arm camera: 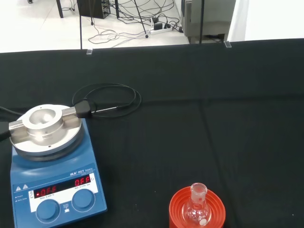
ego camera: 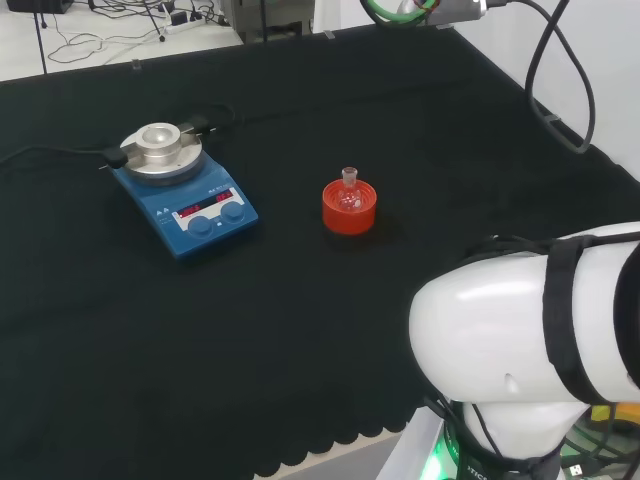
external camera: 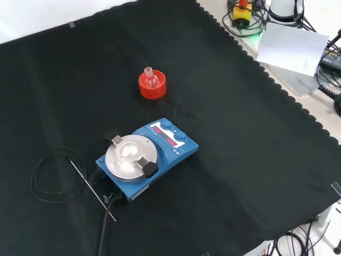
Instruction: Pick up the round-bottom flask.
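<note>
A small clear round-bottom flask (ego camera: 349, 190) stands upright, neck up, in a red ribbed ring stand (ego camera: 349, 207) near the middle of the black cloth. The front view has the flask (external camera: 150, 78) on its stand (external camera: 152, 86) above the hotplate, standing free. In the wrist view the flask (arm camera: 196, 207) and the red stand (arm camera: 197, 211) are close, with open cloth around them.
A blue hotplate stirrer (ego camera: 184, 192) with a round metal block on top sits left of the flask in the head view. Its black cable and a thin metal probe (external camera: 93, 188) lie on the cloth beside it. The arm's white links (ego camera: 530, 330) rise at the head view's lower right.
</note>
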